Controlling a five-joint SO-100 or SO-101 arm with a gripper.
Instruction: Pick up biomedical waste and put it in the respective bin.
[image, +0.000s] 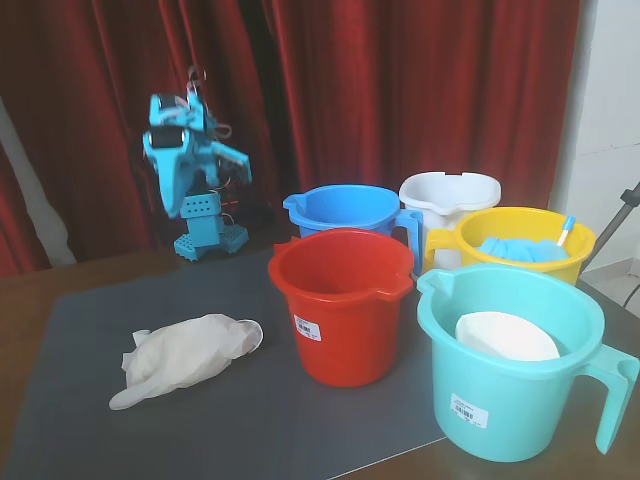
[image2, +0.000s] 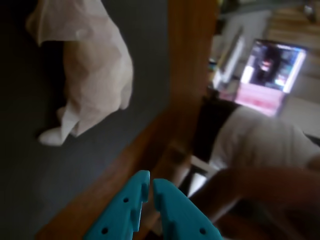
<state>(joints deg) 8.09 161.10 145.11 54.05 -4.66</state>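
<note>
Your bench (image: 30, 290) is brown wood with a dark grey mat (image: 250, 400) over it, and deep red curtains (image: 400, 90) close off the room behind. In the wrist view your teal fingers (image2: 148, 186) are nearly together, a thin gap between the tips, gripping nothing. The white latex glove (image2: 95, 70) lies crumpled on the mat, well apart from the fingers, up and to their left in that view. In the fixed view the glove (image: 185, 355) sits left of the red bucket (image: 340, 305). Past the bench edge the wrist view blurs: a lit screen (image2: 272, 70), little else readable.
</note>
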